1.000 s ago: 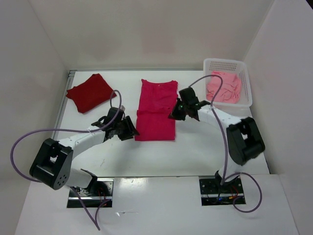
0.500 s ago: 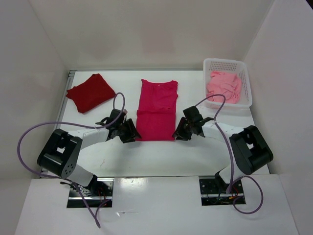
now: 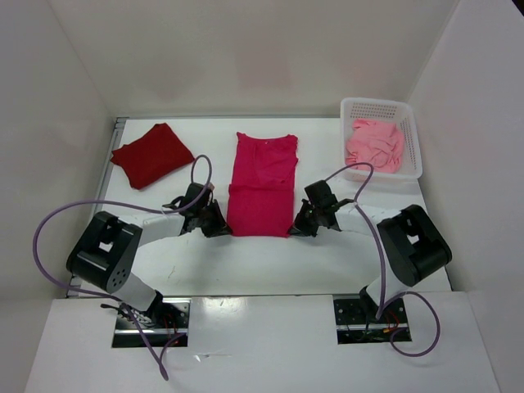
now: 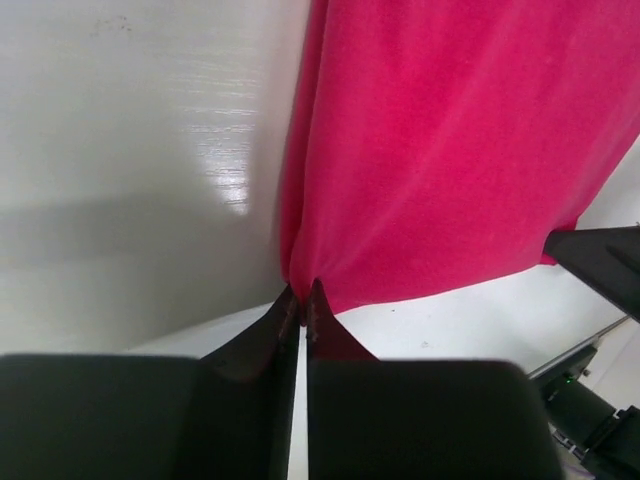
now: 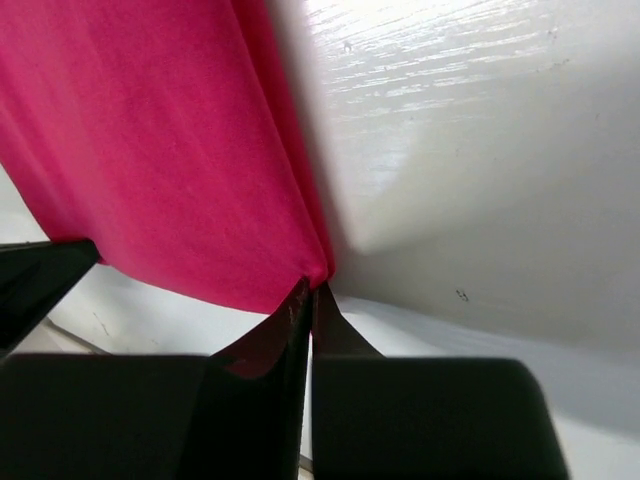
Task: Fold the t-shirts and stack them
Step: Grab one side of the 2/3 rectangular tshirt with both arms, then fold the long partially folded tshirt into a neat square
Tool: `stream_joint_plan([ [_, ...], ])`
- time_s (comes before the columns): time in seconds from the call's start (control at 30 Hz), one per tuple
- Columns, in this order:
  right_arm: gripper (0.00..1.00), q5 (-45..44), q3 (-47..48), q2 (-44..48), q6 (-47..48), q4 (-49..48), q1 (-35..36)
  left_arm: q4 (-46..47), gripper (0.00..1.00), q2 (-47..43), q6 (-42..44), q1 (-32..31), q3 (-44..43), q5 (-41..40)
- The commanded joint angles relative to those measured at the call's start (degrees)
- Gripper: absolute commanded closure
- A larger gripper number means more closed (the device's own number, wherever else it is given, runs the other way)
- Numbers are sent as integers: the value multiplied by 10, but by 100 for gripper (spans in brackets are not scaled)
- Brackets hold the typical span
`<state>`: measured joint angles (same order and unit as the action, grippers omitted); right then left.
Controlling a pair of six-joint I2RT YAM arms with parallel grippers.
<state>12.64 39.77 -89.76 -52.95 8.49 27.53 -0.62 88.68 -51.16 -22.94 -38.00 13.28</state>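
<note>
The bright crimson t-shirt (image 3: 262, 184) lies lengthwise in the middle of the table, its sides folded in. My left gripper (image 3: 221, 229) is shut on its near left corner (image 4: 300, 275), the cloth pinched between the fingertips. My right gripper (image 3: 296, 228) is shut on the near right corner (image 5: 318, 272) in the same way. The dark red t-shirt (image 3: 151, 154) rests folded at the back left. The light salmon pink t-shirt (image 3: 374, 145) is crumpled inside the basket.
A white perforated plastic basket (image 3: 412, 131) stands at the back right corner. White walls close the table on three sides. Purple cables loop over both arms.
Both grippers came down to the crimson shirt's near corners and closed on them. The right arm swung from the shirt's right edge back to the near hem.
</note>
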Motion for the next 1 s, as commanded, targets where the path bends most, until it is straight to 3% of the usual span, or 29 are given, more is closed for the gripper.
stream_joint_plan([
  [0.0, 100, -17, -11, 18, -7, -9, 5, -32, 96, -16, 22, 2, 2, -16],
  [0.17, 100, -24, -49, 102, -42, 40, 34, -122, 100, -81, 35, 2, 2, 27],
  [0.3, 100, -38, -88, 211, -92, 107, 95, -199, 100, -190, 21, 2, 43, 128],
  [0.33, 100, -38, -94, 235, -101, 140, 103, -253, 100, -240, 16, 2, 43, 128],
  [0.43, 100, -38, -101, 337, -132, 206, 115, -344, 100, -255, 43, 2, 14, 134],
  [0.53, 100, -45, -81, 404, -134, 243, 107, -370, 100, -260, 61, -5, -35, 110],
  [0.7, 100, -33, 32, 301, -25, 236, 5, -368, 100, -201, 98, 7, -182, 34],
  [0.8, 100, -28, 106, 230, 48, 203, -73, -308, 100, -173, 106, 33, -235, 17],
  [0.97, 100, -36, 262, 46, 107, 178, -107, -238, 100, -54, 99, 54, -291, -12],
])
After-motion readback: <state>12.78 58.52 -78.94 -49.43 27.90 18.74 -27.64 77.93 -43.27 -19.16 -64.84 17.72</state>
